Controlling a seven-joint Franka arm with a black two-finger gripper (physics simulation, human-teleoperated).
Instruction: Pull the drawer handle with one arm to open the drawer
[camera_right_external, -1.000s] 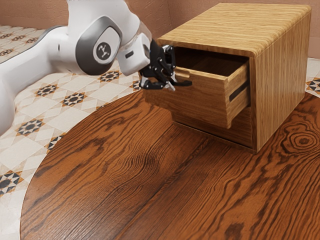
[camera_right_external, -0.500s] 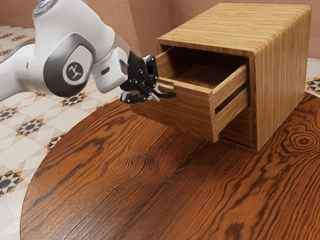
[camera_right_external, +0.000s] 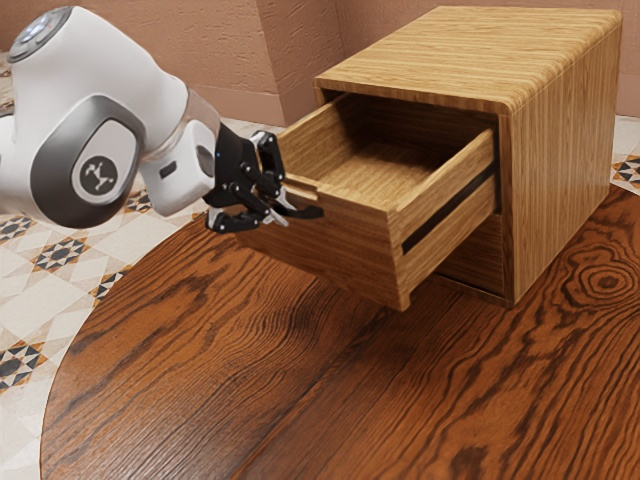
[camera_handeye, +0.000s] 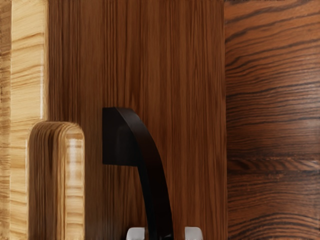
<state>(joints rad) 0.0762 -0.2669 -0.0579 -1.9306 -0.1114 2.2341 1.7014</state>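
Observation:
A light wooden cabinet (camera_right_external: 560, 150) stands on the dark wooden table (camera_right_external: 300, 390), and its upper drawer (camera_right_external: 330, 245) is pulled far out toward the exterior view's left, showing an empty inside. My black gripper (camera_right_external: 298, 197) is at the drawer's front, shut on the black drawer handle (camera_right_external: 300, 186), with one finger under it and the other above. In the wrist view the curved black handle (camera_handeye: 55, 180) sticks out from the drawer front (camera_handeye: 185, 90), with a light fingertip on either side of it.
Patterned floor tiles (camera_right_external: 60, 250) lie beyond the round table's edge at the exterior view's left. A brown wall (camera_right_external: 230, 40) rises behind the arm. The dark tabletop (camera_handeye: 272, 125) runs along the drawer front under my hand.
My arm has drawn back toward the exterior view's left with the handle in its grip, and the drawer has slid much farther out of the cabinet.

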